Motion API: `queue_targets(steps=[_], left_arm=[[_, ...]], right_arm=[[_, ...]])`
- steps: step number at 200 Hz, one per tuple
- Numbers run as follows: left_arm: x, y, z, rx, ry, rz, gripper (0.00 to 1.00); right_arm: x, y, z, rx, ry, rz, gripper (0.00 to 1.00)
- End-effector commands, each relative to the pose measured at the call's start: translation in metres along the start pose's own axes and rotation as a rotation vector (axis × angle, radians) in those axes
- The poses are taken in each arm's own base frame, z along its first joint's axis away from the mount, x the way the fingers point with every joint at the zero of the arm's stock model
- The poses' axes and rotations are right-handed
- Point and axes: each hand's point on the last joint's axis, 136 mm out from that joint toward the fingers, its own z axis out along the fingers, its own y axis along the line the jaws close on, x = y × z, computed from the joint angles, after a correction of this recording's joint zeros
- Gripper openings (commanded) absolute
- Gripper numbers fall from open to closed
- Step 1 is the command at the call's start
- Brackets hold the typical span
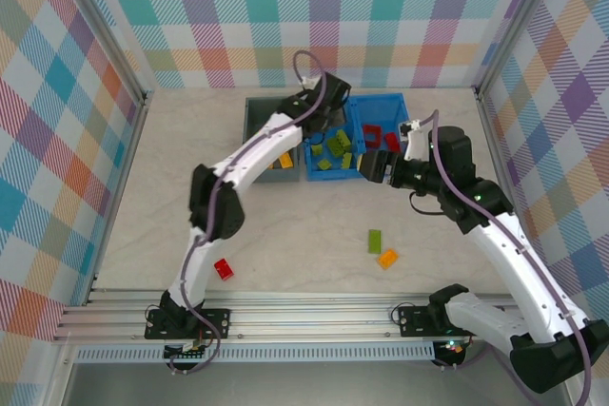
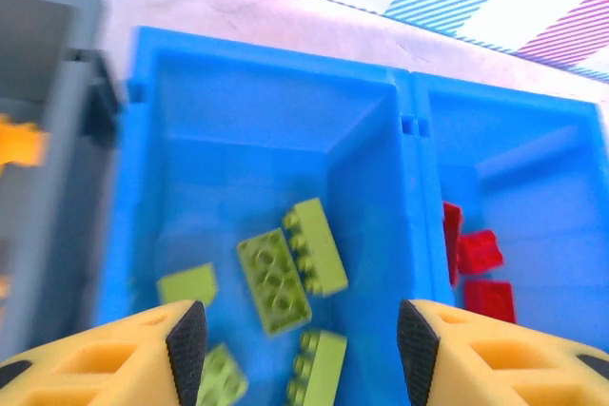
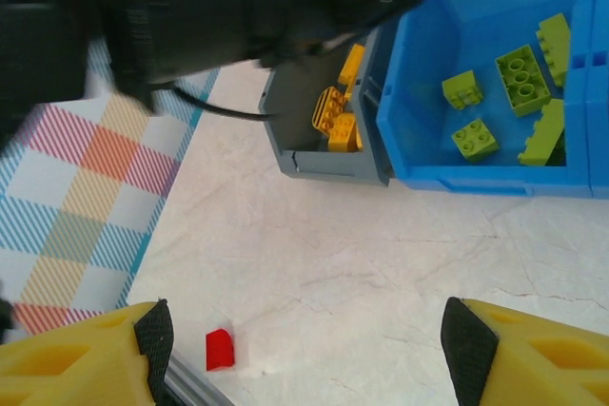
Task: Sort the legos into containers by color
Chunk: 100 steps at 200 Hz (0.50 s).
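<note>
Over the left compartment of the blue bin (image 1: 379, 99), the left gripper (image 2: 302, 349) spread wide with nothing held. Lime green legos (image 2: 274, 282) straight below it, red legos (image 2: 476, 254) in that bin's right compartment. Reaching forward in a long bend, wrist tipped down over the bin.

At the blue bin's near edge, the right gripper (image 1: 374, 166), also wide apart and empty, angled in from the right.

Just left of the blue bin, yellow-orange legos (image 3: 335, 119) in the grey bin (image 1: 257, 116). Loose well in front of the blue bin: a green brick (image 1: 375, 240), an orange brick (image 1: 387, 258) beside it, and a red brick (image 1: 224, 269) far toward the near left.
</note>
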Motion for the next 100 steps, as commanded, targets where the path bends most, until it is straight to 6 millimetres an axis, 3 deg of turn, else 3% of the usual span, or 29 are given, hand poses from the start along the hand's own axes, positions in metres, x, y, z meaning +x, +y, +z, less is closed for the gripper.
queue_targets(steps=[1,30,72,100], left_arm=[[-0.015,0.019,-0.071,0.037,-0.046,-0.069,0.57],[0.009,0.092,-0.144,-0.060,-0.045,-0.087,0.59],[0.059,0.207,-0.262,-0.077,-0.090,-0.191,0.62],[0.094,0.283,-0.325,-0.108,-0.136,-0.291,0.62]], right_arm=[[0.018,0.001,0.002,0.060,0.081,-0.083,0.76],[0.063,0.033,0.038,0.052,0.223,-0.220,0.76],[0.165,0.107,0.102,-0.038,0.404,-0.426,0.79],[0.234,0.147,0.142,-0.065,0.515,-0.500,0.80]])
